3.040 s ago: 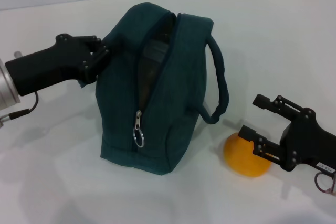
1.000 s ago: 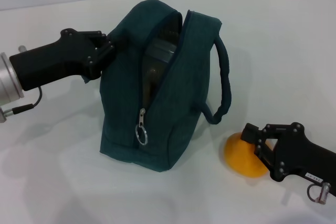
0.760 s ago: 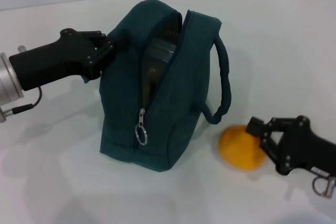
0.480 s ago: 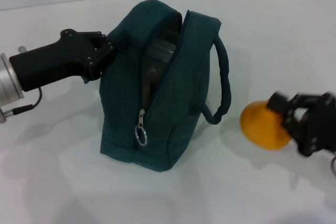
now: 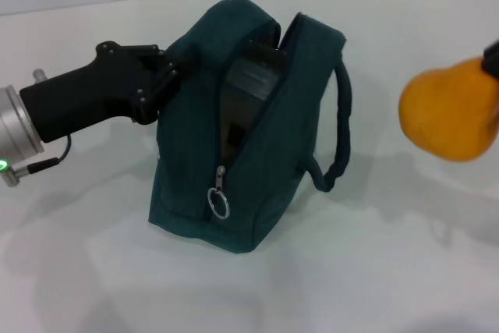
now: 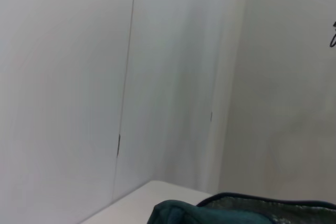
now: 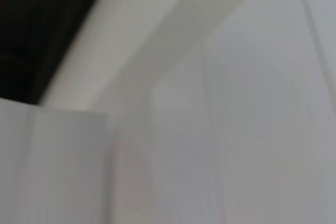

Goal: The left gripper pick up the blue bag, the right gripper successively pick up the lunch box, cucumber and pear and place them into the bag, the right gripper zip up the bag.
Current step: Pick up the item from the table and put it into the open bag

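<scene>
The blue bag [image 5: 265, 161] stands on the white table, its top unzipped and gaping. My left gripper [image 5: 165, 76] is shut on the bag's upper left side and holds it up. A dark grey lunch box [image 5: 251, 77] shows inside the opening. The orange-yellow pear [image 5: 451, 108] hangs in the air to the right of the bag, at about the height of its top. Only a dark sliver of my right gripper [image 5: 493, 58] shows at the picture's edge, holding the pear. The cucumber is hidden. The left wrist view catches just the bag's rim [image 6: 236, 209].
The bag's zipper pull with a metal ring [image 5: 219, 203] hangs low on the front. The carry handle [image 5: 344, 126] loops out on the bag's right side. White table [image 5: 366, 271] lies all around, with a white wall behind it.
My right gripper closed on the pear and lifted it off the table, up and to the right. The bag's opening has spread a little wider.
</scene>
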Robot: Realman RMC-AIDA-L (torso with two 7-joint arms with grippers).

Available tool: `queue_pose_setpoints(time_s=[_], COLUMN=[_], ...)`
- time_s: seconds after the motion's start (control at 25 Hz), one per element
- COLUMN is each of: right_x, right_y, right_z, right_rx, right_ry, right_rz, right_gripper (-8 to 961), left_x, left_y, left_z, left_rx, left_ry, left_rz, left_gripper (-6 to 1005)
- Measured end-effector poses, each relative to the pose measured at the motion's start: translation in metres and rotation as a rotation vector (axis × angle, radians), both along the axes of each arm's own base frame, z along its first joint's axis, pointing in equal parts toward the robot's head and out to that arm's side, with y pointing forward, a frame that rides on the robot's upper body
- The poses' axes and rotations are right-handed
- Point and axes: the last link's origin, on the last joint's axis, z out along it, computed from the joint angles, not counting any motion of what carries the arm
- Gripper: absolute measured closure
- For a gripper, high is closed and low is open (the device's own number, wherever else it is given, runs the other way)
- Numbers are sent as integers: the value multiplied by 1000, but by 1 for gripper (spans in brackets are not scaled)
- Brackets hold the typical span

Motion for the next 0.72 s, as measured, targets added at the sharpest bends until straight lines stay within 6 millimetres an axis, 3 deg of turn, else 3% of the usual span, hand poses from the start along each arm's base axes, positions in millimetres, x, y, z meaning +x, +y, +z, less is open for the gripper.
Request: queue_pose_setpoints(time_s=[0.24,0.52,0.6,0.72], right_x=[-36,-70,-90,-105], right_y=[31,65,86,101], right_z=[17,15,13,8], right_rx=[-128,-225,-285,-334], right_ry=[-14,8,13,0], right_rz=[141,200,198,189], right_gripper=[884,874,871,867], left_x=[3,2,2,4], left_y=[-5,-11,-12,-14], left_z=[-2,-5,-5,-5], left_rx=[11,-12,-15,-24], left_ry=[-13,-23,-26,-32], left_rz=[-37,-44,-47,-58], left_gripper=[952,952,952,952])
